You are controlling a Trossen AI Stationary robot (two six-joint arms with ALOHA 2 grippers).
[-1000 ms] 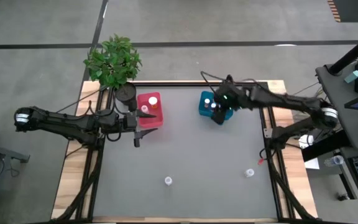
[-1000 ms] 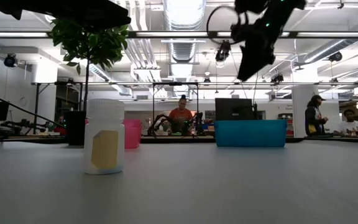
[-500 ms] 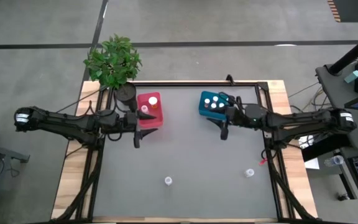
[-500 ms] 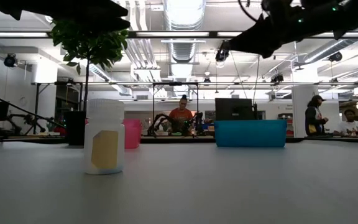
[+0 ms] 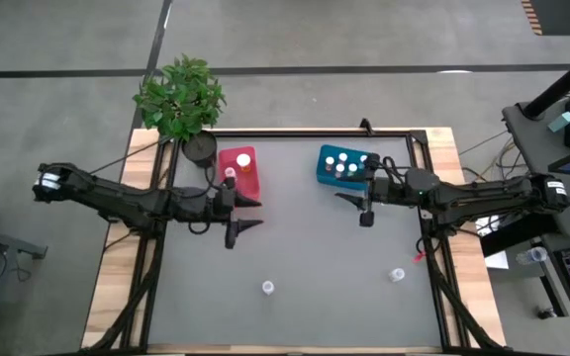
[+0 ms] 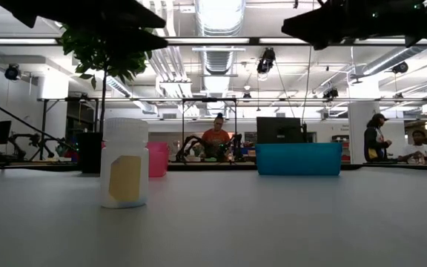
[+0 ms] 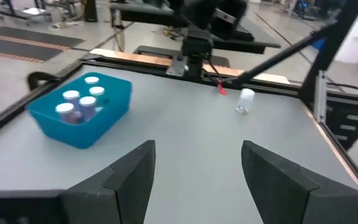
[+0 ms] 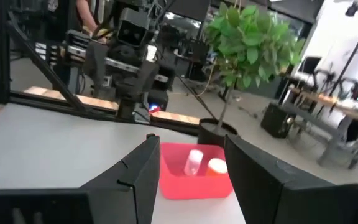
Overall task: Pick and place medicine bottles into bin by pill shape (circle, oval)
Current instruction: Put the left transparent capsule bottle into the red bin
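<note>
Bottle (image 5: 267, 288) well apart from left hand (image 5: 246, 214)

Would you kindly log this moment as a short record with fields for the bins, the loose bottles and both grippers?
teal bin: holds several white-capped bottles
pink bin: holds two bottles
loose bottles: one near the table's front edge, one toward the front right
left gripper: open, empty, over the table just in front of the pink bin
right gripper: open, empty, just in front of the teal bin
plant pot: back left, beside the pink bin

Pink-red bin (image 5: 238, 175), teal-blue bin (image 5: 341, 166)
</note>
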